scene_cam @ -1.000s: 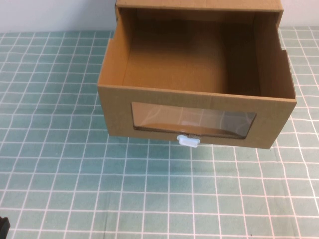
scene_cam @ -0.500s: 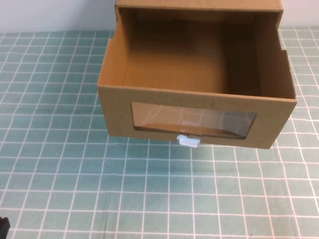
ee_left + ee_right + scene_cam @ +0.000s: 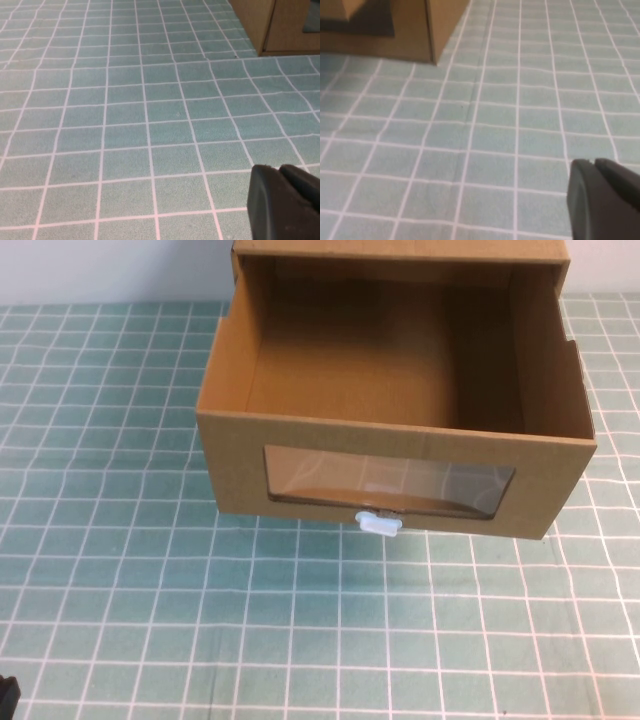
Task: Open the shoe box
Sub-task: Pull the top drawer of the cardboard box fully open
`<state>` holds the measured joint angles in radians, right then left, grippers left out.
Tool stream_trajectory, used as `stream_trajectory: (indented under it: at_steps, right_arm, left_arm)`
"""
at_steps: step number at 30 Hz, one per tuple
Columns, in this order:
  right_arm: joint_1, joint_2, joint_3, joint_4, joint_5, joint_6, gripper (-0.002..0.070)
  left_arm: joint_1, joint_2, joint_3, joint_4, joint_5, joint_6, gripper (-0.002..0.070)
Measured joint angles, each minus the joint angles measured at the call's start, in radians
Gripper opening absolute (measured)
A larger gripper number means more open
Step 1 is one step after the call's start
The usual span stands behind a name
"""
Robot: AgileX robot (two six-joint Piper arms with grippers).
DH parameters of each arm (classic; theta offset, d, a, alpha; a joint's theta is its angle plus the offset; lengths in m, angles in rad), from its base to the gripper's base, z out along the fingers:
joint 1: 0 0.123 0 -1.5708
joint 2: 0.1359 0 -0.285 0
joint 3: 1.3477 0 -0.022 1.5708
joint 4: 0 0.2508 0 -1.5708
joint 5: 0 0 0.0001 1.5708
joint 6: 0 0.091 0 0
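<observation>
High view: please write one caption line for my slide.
Shoe box drawer pulled open on green grid mat; left gripper parked at near-left corner, right gripper outside the frame.

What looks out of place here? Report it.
Nothing stands out. The drawer sits pulled out of the shoe box, empty and undamaged, with its white tab intact. The left pincer and the right pincer are both shut, over the mat, clear of the box.
</observation>
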<state>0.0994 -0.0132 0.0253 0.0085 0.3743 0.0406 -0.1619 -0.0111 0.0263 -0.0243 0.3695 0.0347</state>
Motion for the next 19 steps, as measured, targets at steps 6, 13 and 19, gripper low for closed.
stream_trajectory:
  at_steps: [6,13,19]
  right_arm:
    - [0.000,0.000,0.000,0.048,-0.009,-0.004,-0.0013]
    - [0.000,0.000,0.000,0.052,-0.009,-0.004,-0.0013]
    - [0.000,0.000,0.000,0.052,-0.009,-0.004,-0.0013]
  left_arm:
    - [0.000,0.000,0.000,0.000,0.000,-0.002,-0.0005]
    - [0.000,0.000,0.000,0.000,0.000,-0.002,-0.0005]
    - [0.000,0.000,0.000,0.000,0.000,-0.002,-0.0005]
